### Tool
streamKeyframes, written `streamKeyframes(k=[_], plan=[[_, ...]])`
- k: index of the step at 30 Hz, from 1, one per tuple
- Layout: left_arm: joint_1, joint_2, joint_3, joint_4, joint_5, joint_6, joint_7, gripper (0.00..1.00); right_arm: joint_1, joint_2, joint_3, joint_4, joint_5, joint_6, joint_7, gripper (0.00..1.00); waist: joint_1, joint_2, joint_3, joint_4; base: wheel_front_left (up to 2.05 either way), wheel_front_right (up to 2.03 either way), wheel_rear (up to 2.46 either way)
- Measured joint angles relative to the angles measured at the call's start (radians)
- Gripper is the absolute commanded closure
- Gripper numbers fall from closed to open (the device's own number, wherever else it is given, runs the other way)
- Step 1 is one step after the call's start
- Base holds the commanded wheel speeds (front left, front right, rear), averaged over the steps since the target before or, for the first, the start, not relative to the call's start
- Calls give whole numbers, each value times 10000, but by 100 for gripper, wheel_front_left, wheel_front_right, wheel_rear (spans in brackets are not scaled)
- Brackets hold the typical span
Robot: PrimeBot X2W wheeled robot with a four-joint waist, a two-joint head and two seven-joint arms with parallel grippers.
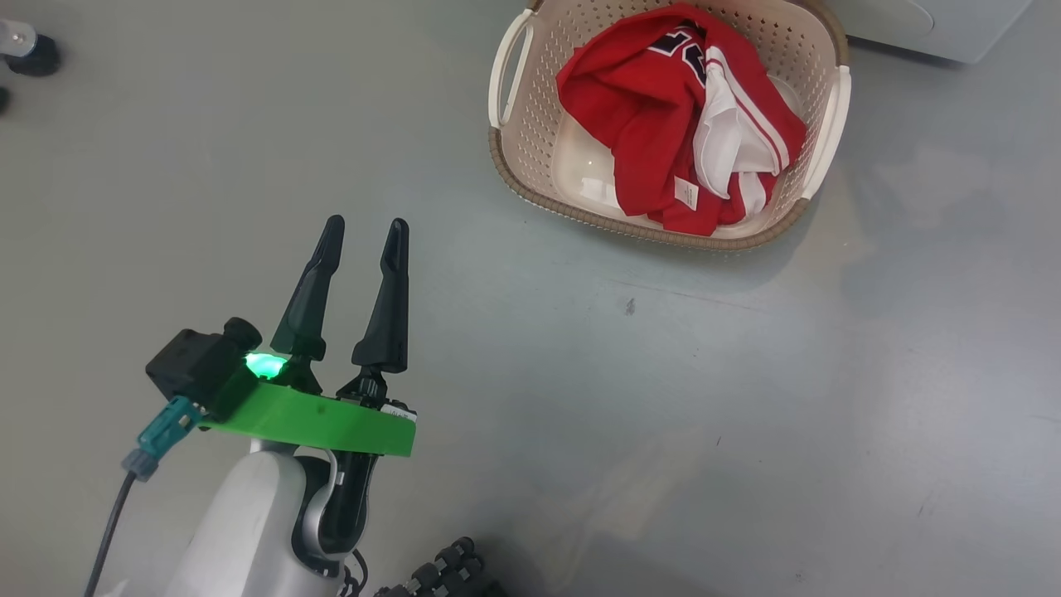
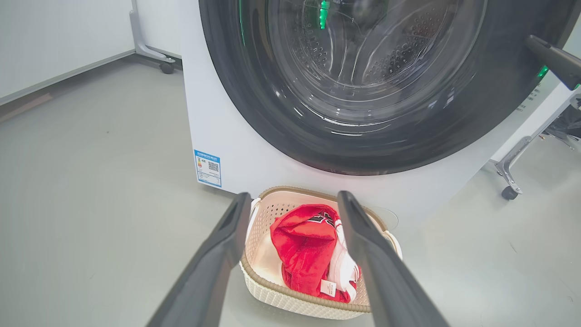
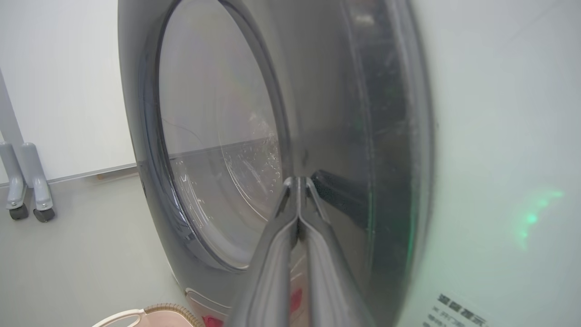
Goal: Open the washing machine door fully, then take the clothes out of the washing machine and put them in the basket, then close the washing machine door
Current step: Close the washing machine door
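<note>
**Left gripper** (image 1: 366, 222): released, its two dark fingers spread and holding nothing. In the head view it hangs over bare grey floor (image 1: 580, 414), well apart from the basket (image 1: 663, 236). A green bracket (image 1: 315, 419) and a lit green lamp (image 1: 265, 365) sit at its wrist.

**Right gripper** (image 3: 297, 180): clenched, finger against finger at the tips, with nothing between them. In the right wrist view its tips stand at the glossy black rim of the washing machine door (image 3: 345, 113) and meet their own reflection there.

**Left wrist view.** This view adds what the head view lacks: the door (image 2: 254, 104) seen head-on, lying against the white front of the washing machine (image 2: 236, 150). The perforated steel drum (image 2: 390, 63) is visible through the glass. A small blue label (image 2: 208, 168) sits low on the front. One dark finger of the right gripper (image 2: 551, 59) crosses the rim's edge at upper right.

**Clothes** (image 1: 638, 108): a bright red jersey with white stripes and panels, heaped inside the basket and filling most of it. A white tag hangs at its lower edge.

**Basket**: cream, perforated, with a brown woven rim. The left wrist view places it (image 2: 272, 295) on the floor just in front of the machine, below the door. The right wrist view catches its handle and rim (image 3: 154, 313) at the bottom edge.

**Surroundings**: castored stand legs (image 3: 27, 181) stand by the wall.
</note>
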Motion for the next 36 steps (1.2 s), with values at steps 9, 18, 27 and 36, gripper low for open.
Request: streamKeyframes(k=[9,18,27,36], plan=[[-65,-4,-6,77,-188,0,0,0,-176,136,125,550,-157,65,-366,100,0,0,-7,-34,0,0,0],[-106,-6,121,253,-140,0,0,0,129,184,182,1185,-155,36,-706,100,0,0,-428,-103,0,0,0],[-105,-6,405,487,370,0,0,0,929,531,408,1536,-48,-33,-982,100,0,0,-1078,-420,0,0,0],[-60,-2,723,754,905,0,0,0,1965,1081,533,1655,234,-31,-1101,100,-1,0,-1921,-1012,0,0,0]])
